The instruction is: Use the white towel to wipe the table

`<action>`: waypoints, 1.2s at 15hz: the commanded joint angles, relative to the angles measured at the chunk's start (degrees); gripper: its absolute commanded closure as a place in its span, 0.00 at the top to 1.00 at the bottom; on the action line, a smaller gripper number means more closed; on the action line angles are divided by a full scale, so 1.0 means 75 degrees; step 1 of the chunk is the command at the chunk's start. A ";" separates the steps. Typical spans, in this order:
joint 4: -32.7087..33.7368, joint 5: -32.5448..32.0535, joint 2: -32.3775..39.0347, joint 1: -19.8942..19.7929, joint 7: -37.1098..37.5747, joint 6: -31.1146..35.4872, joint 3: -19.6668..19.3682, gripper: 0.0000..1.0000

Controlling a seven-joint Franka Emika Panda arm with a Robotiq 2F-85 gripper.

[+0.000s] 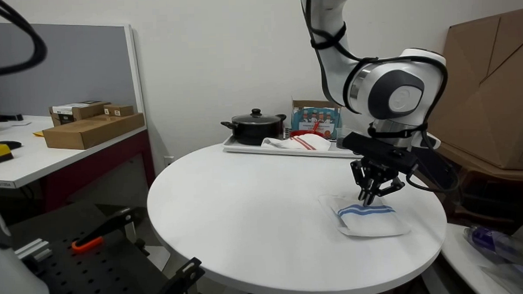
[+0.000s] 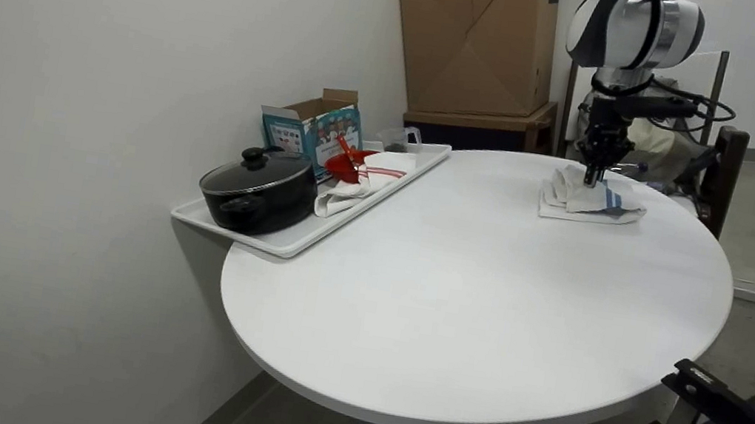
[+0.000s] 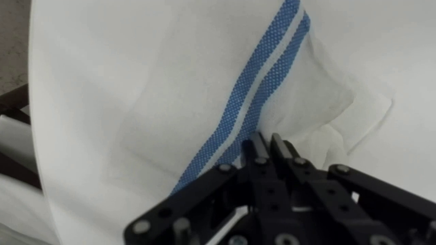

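Note:
The white towel with blue stripes (image 1: 373, 225) lies folded on the round white table (image 1: 246, 217), near the table's edge. It also shows in an exterior view (image 2: 590, 215), bunched a little under the fingers, and fills much of the wrist view (image 3: 190, 88). My gripper (image 1: 366, 199) points down at the towel, just beside the blue stripes. In the wrist view the fingertips (image 3: 266, 139) are close together with a narrow gap and a fold of towel between them. The pinched cloth itself is mostly hidden by the fingers.
A white tray (image 2: 289, 250) at the wall side of the table holds a black pot (image 1: 254, 130), a red-striped towel (image 1: 305, 142), a red bowl (image 2: 347, 165), a blue box (image 1: 317, 121) and a clear cup (image 2: 397, 142). A large cardboard box (image 1: 494, 91) stands beside the table.

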 commanded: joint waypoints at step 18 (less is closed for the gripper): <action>0.4910 -0.0615 0.3155 0.1769 0.2163 -0.2946 -0.0565 0.07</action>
